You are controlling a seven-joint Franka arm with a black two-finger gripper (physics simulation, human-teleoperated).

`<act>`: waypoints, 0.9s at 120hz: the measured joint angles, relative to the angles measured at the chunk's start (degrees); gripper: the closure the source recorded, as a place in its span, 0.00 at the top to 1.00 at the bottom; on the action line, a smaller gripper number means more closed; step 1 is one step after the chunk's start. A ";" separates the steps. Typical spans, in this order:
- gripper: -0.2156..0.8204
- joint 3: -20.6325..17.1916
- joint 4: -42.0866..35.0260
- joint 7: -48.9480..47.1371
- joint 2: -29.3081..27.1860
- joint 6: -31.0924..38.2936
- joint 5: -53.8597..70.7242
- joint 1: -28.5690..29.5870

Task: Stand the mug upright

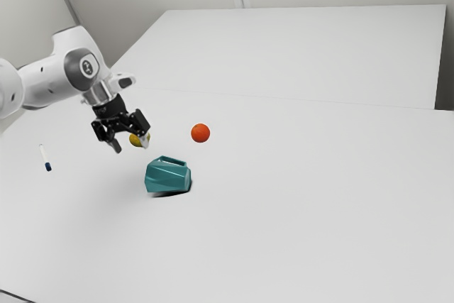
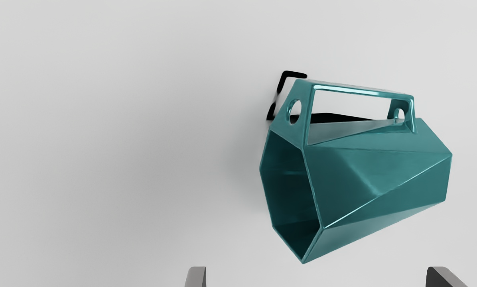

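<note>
White tabletop (image 1: 305, 204) spreads beneath the gripper (image 1: 131, 145), whose jaws stand wide apart, with the mug (image 1: 168, 177) lying on its side beyond their tips, apart from both and nearer one of them. Its open mouth shows shaded inner walls, the depths too dark to make out. Behind the jaws in the exterior view, a yellow thing (image 1: 134, 141) is partly hidden, and the wrist view's edge cuts off both fingers.
</note>
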 joint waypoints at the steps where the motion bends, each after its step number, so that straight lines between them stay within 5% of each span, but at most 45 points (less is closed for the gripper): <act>1: 0.79 -0.01 0.01 0.00 0.09 -0.01 -0.03 0.03; 39: 0.79 -0.93 0.35 1.87 5.67 -2.33 -9.26 6.03; 108: 0.79 -1.02 0.75 9.43 10.28 -9.27 -25.24 7.81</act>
